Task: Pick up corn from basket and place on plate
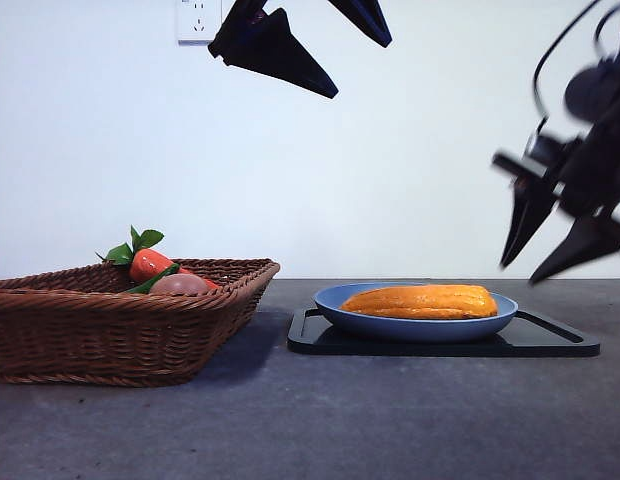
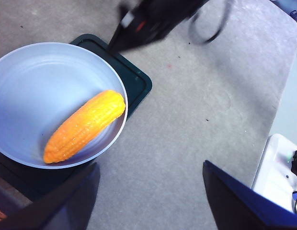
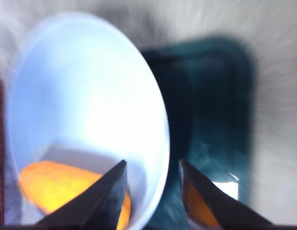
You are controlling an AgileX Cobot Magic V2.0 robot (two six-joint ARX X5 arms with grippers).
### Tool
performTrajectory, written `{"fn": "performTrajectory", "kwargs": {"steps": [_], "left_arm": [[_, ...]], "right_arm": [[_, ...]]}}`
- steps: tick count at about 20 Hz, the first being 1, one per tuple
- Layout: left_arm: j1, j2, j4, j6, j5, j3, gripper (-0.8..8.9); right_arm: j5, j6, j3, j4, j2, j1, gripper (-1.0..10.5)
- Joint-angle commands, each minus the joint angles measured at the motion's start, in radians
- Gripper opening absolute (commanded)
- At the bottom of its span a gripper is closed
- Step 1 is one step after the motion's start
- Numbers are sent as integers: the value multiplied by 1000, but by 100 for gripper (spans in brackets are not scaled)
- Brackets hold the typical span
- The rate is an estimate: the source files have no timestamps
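Behind the grey tabletop [image 1: 290,430] I see only a plain white wall with one socket [image 1: 198,18] high up. On the tabletop, the brown woven basket [image 1: 110,325] stands at one side and holds a red fruit with green leaves [image 1: 148,262] and a pinkish-brown round item [image 1: 180,284]; the corn [image 1: 422,301] is not there, it lies flat inside the blue plate [image 1: 335,306], and the plate sits on a flat black tray [image 1: 550,343]. So I judge the placing as done. The left claw [image 2: 148,191] hangs high above, near the plate, with its jaws spread wide and nothing between them. The right claw [image 1: 560,240] is in the air beside the tray, on the side away from the basket, and its jaws are also apart and hold nothing. About handling: the corn looks like glossy hard plastic, so I expect it is light and stiff but a little slippery, and it may roll on its round side. If I had to take it again, I would close across the middle of its length, where it is thickest. Some things I cannot read well: the right wrist view is strongly blurred, the right claw is smeared in the front view, and the basket wall hides whatever lies low inside.
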Motion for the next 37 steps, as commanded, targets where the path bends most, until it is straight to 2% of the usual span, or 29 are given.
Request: {"fn": "performTrajectory", "kwargs": {"steps": [1,4,9,12,14,17,22,32,34,37], "left_arm": [[-5,6,10,9,-1,25,350],[-5,6,9,9,-1,25,347],[0,6,-5,9,-1,25,301],[1,6,-34,9,-1,25,247],[4,6,-58,9,-1,25,161],[7,6,-92,9,-1,25,0],[7,6,-93,10,-1,25,7],[6,6,-50,14,-2,25,7],[16,6,-2,174,-116,25,8],[67,-5,6,179,-129,25,7]], "right_arm": [[35,-64,22,-55,-88,-6,182],[25,-141,22,-172,-245,3,182],[26,-279,21,-457,-480,96,182],[26,-309,21,-551,-559,150,181],[26,-317,19,-579,-585,187,134],[27,-350,19,-600,-588,227,11],[26,-364,11,-567,-586,281,2],[27,-368,12,-434,-587,268,2],[27,-368,12,-407,-587,268,2],[27,-368,12,-359,-587,267,2]]}}
